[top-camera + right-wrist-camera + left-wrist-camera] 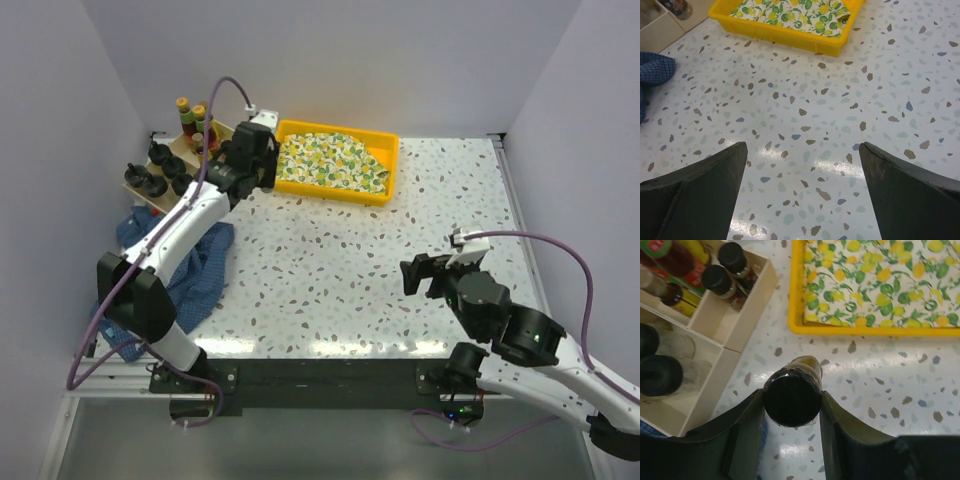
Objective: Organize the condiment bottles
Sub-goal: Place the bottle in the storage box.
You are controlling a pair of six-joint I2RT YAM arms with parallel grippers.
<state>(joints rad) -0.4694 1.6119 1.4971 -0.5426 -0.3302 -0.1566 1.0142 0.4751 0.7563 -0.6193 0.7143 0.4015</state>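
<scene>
Left gripper (792, 396) clamped on dark-capped jar (792, 402); wooden box (752, 310) ahead-left of it. Right gripper (802, 146) jaws wide apart.

This was a robotics lab test cell, not a home kitchen: bare pale walls (80, 100) boxed in a speckled worktop (350, 270), two cabled arms (180, 228) were bolted to a black rail (320, 378) at its edge, and a yellow tray (796, 300) sat staged just beyond the left pincer (792, 401).
</scene>
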